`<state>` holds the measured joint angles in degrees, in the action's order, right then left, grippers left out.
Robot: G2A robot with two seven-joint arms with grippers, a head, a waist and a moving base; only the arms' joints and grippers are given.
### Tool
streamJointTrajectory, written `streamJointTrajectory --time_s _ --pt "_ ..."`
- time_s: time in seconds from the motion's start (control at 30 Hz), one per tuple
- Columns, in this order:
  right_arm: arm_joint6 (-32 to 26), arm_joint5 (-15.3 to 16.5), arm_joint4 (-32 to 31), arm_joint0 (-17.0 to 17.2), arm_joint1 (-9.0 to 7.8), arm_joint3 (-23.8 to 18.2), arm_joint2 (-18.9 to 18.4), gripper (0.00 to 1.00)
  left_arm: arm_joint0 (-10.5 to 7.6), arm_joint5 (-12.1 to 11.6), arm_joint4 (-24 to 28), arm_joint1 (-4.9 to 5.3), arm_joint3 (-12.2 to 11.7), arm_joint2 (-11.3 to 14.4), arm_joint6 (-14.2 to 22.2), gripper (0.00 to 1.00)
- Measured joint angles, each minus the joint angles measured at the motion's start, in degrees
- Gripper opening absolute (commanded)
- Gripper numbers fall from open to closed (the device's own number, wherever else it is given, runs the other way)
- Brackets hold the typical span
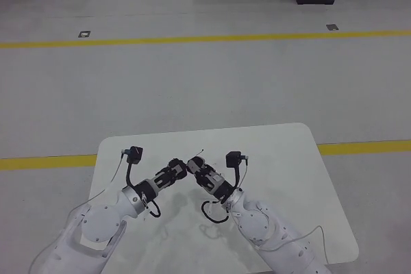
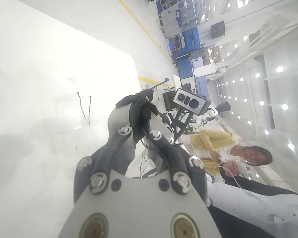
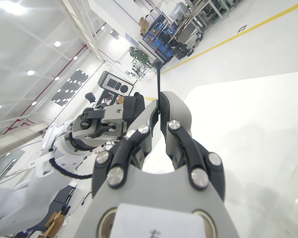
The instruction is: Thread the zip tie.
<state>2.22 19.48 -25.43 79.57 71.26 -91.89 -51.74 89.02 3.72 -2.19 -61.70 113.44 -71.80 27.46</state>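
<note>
Where the two arms meet above the white rounded table [image 1: 288, 144], the left gripper [image 2: 138, 101] has its fingertips drawn together; what they pinch is hidden. Just beside it, the right gripper [image 3: 159, 106] clamps the thin black plastic zip tie [image 3: 159, 82]. The tie's long axis runs straight out past the fingertips to its square head, pointing away from both grippers.

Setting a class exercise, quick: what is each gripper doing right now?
Left gripper: closed; whether it grips anything cannot be told.
Right gripper: closed on the black zip tie, head end sticking out.
</note>
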Motion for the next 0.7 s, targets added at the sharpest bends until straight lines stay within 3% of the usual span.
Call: streamJointTrajectory --time_s 0.4,0.7 --pt "0.54 0.00 -0.41 -0.58 -0.34 0.63 0.71 0.00 -0.05 -0.06 0.09 0.14 -0.29 -0.11 -0.02 0.00" --pt "2.62 0.00 -1.16 0.50 -0.88 -0.79 -1.29 0.00 -0.13 -0.11 -0.24 0.29 -0.80 -0.70 -0.47 0.00"
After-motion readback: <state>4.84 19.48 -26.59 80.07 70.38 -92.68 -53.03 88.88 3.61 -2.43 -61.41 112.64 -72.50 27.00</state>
